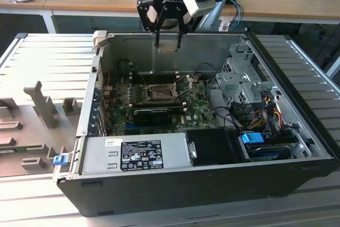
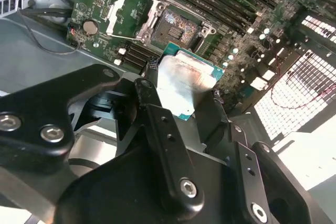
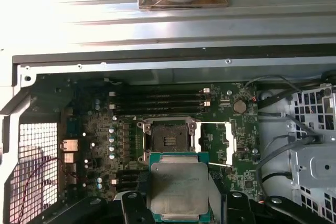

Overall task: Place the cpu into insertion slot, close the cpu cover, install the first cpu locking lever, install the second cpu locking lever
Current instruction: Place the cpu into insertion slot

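Observation:
My gripper (image 1: 168, 42) hangs above the open computer case, shut on the cpu (image 1: 167, 45), a flat square chip with a silver-grey face. In both wrist views the cpu (image 3: 178, 188) (image 2: 184, 77) sits between the black fingers (image 2: 152, 95). Below it on the green board lies the insertion slot (image 3: 167, 140) (image 2: 178, 24) (image 1: 158, 93), a dark square socket with nothing in it. The cpu cover (image 3: 216, 142) (image 2: 127, 15), a thin silvery frame, is swung open beside the slot. Thin metal levers (image 1: 187, 82) stand raised next to the socket.
A long black card (image 1: 159, 111) lies across the board just in front of the socket. The grey power supply (image 1: 133, 155) and a black box (image 1: 215, 146) fill the case's near side. A drive cage (image 1: 244, 86) with cables (image 1: 268, 110) stands at the exterior view's right.

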You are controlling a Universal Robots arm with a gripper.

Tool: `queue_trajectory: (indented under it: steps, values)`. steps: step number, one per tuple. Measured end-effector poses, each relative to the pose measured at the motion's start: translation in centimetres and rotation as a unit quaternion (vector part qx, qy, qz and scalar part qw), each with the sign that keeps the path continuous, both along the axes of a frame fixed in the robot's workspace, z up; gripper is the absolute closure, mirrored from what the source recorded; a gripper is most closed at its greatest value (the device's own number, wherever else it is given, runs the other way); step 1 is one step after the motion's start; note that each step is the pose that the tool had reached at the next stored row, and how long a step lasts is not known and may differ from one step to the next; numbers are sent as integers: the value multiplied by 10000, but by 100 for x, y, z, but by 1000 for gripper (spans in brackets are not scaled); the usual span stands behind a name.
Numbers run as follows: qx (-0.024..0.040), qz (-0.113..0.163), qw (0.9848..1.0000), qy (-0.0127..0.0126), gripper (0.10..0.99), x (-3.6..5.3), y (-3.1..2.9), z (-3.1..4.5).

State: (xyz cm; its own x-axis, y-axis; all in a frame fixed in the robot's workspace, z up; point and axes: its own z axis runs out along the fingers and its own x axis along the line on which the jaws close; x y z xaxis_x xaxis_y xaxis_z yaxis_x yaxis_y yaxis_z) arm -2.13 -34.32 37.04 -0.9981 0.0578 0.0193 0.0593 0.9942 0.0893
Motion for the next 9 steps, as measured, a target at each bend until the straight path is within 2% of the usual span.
queue_trajectory:
  steps: [1, 2, 3, 4, 6, 9]
  values:
    - [0, -84, 10000, 0, 561, 0, 0, -1]
    - [0, -295, 9996, 0, 561, 0, 0, -3]
    - [-1, -575, 9983, 0, 561, 0, 0, -6]
    - [-1, -674, 9977, 0, 561, 0, 0, -8]
    - [1, -796, 9968, 0, 561, 0, 0, -18]
    - [-1, -802, 9968, 1, 561, 0, 0, -43]
